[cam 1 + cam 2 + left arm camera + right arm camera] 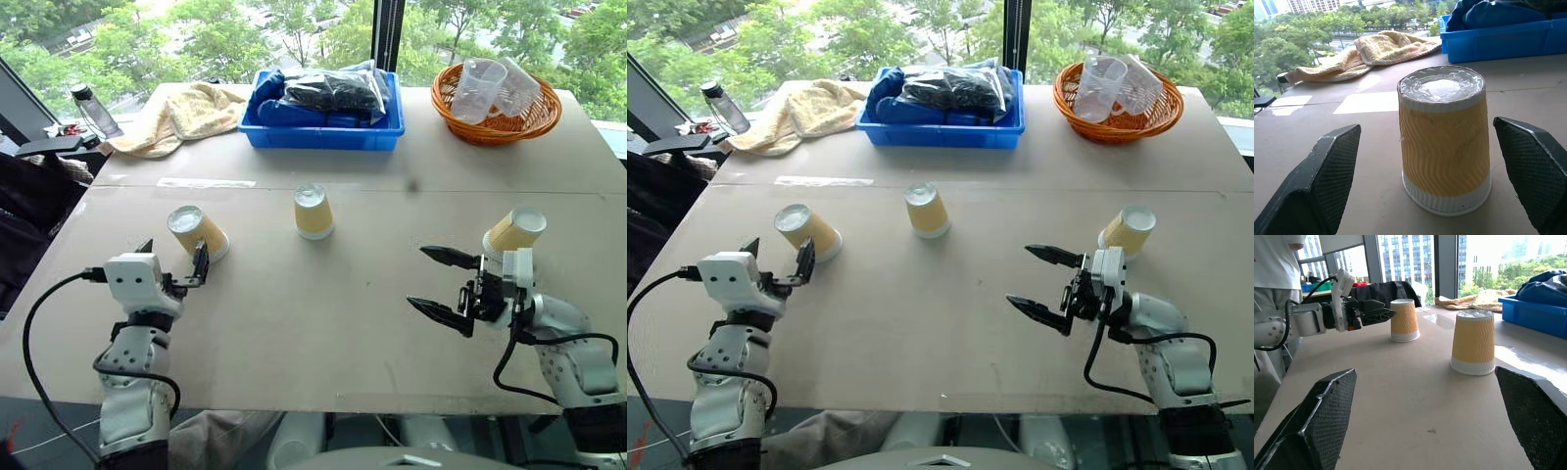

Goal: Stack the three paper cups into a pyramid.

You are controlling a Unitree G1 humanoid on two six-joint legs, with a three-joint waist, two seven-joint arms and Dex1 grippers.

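Blue bin point(323, 132), towel point(181, 113) and basket point(495, 122) stand behind the cups point(313, 212)

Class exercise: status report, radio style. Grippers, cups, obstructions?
Left gripper open, lined up on left cup. Right gripper open, empty, beside right cup. Middle cup apart; all three upside down, unstacked. Nothing between them.

I'm seeing three tan-yellow paper cups standing upside down, white bases up, well apart in a loose row across the middle of the worktop point(323, 333). The left cup point(197, 233) is sitting toward the left edge, the middle cup point(313, 211) near the centre, the right cup point(515, 230) toward the right edge. None is stacked.
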